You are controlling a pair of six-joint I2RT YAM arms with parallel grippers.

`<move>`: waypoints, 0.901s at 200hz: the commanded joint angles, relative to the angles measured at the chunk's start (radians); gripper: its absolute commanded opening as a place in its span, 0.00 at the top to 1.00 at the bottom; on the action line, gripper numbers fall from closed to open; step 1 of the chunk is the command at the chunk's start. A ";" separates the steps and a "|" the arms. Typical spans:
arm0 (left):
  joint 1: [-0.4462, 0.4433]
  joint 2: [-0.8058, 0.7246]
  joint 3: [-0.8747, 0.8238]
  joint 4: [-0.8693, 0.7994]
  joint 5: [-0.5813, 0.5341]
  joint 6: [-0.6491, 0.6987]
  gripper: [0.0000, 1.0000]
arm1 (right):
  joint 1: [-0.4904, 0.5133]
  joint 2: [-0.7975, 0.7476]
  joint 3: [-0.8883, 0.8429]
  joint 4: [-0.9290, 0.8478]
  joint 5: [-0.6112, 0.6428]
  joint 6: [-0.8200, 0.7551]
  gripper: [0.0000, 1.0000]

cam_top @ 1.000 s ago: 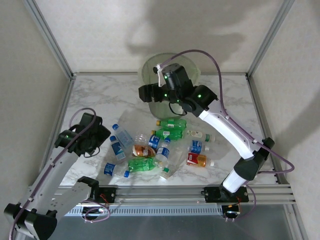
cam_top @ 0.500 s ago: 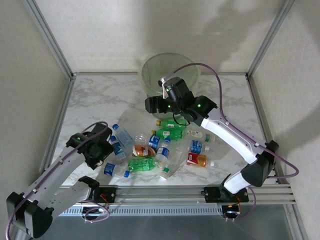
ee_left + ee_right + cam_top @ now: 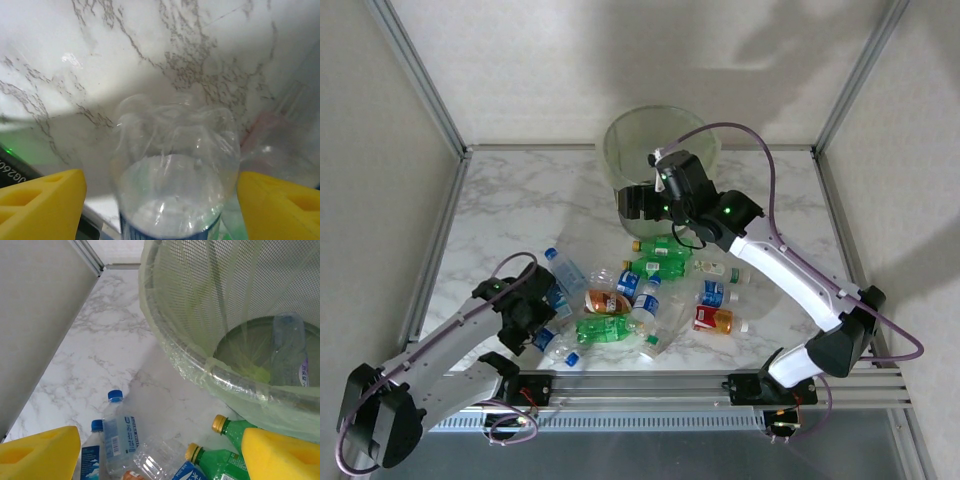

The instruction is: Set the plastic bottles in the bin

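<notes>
Several plastic bottles [image 3: 640, 290] lie in a heap on the marble table: green ones [image 3: 662, 246], clear blue-labelled ones, one orange [image 3: 605, 301], one red [image 3: 713, 320]. The bin [image 3: 620, 140], a pail with a pale green liner, stands at the back. In the right wrist view one clear bottle [image 3: 289, 351] lies inside the bin [image 3: 200, 365]. My left gripper [image 3: 542, 312] is low at the heap's near-left. There its open yellow fingers [image 3: 42, 200] straddle a clear blue-labelled bottle [image 3: 175, 170] with gaps either side. My right gripper [image 3: 636, 202] hangs open and empty by the bin's front rim.
Below the right gripper [image 3: 160, 452] lie a blue-capped clear bottle [image 3: 118, 432] and two green ones [image 3: 235, 432]. Aluminium frame posts [image 3: 420, 90] and grey walls close in the table. A metal rail [image 3: 650, 385] runs along the near edge.
The left arm swung nearer and rightward, dropping onto the near-left bottles. The right gripper drew back a little from over the bin towards its front rim.
</notes>
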 commanded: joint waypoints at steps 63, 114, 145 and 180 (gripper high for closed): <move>-0.010 0.103 -0.044 0.194 -0.001 -0.071 0.31 | -0.020 -0.018 0.016 -0.036 0.026 0.017 0.16; -0.007 0.074 0.008 0.148 -0.016 -0.057 0.38 | -0.023 -0.009 0.025 -0.012 0.020 0.019 0.16; -0.009 0.062 0.139 0.086 -0.030 -0.026 0.40 | -0.027 -0.002 0.043 0.000 0.013 0.019 0.16; -0.010 0.126 0.429 0.042 -0.080 0.071 0.41 | -0.036 -0.011 0.053 0.032 -0.049 0.016 0.16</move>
